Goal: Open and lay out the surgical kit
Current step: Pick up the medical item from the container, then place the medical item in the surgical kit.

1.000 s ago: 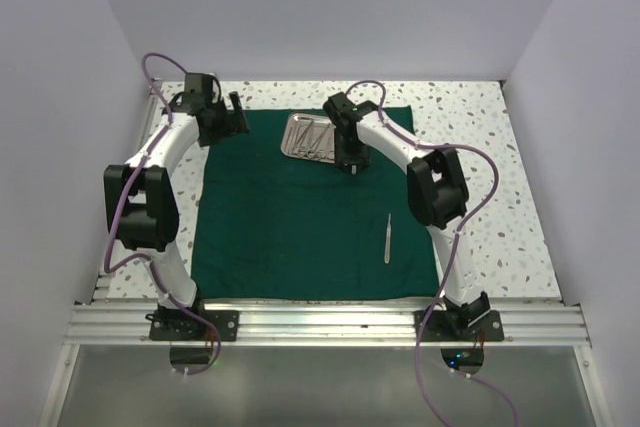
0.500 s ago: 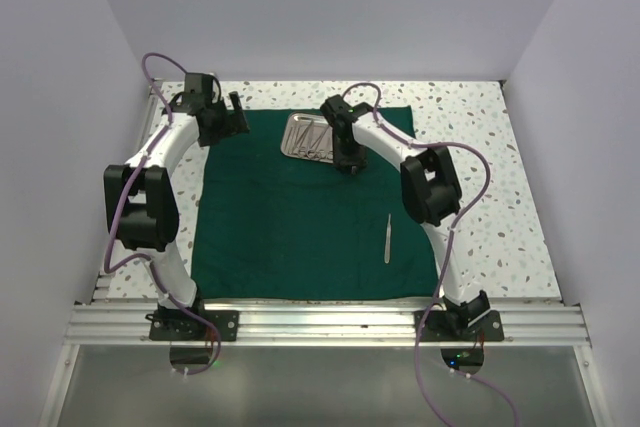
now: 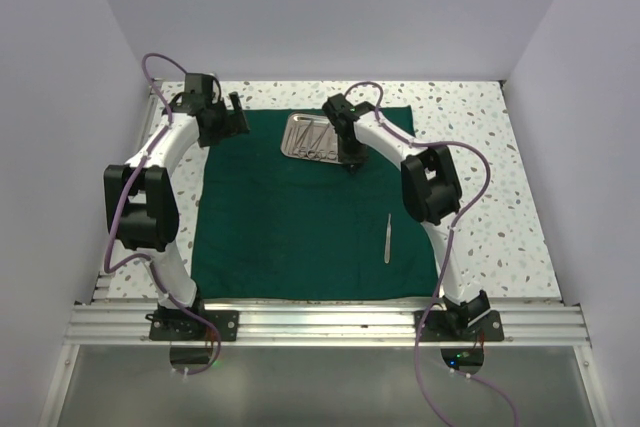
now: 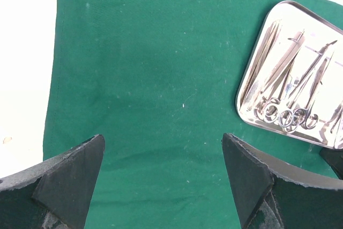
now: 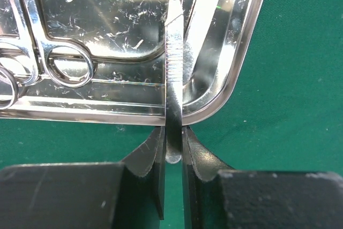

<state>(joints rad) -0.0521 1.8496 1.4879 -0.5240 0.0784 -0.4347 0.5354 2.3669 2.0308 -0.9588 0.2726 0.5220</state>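
The dark green cloth (image 3: 300, 227) lies spread flat on the table. The shiny steel tray (image 3: 308, 137) sits on its far part and holds several scissors and clamps (image 4: 292, 116). My right gripper (image 3: 350, 159) is at the tray's near right corner, shut on the end of slim steel tweezers (image 5: 174, 95) that reach over the tray rim (image 5: 244, 63). Another pair of tweezers (image 3: 388, 238) lies on the cloth at the right. My left gripper (image 3: 232, 117) hovers open and empty over the cloth's far left corner; its fingers (image 4: 69, 181) frame bare cloth (image 4: 161, 89).
The speckled tabletop (image 3: 490, 177) surrounds the cloth. White walls close in the left, right and back. An aluminium rail (image 3: 320, 322) with both arm bases runs along the near edge. Purple cables loop off both arms.
My right gripper has moved slightly down toward the tray's near right corner. The left arm, cloth, tray and loose tweezers have not moved.
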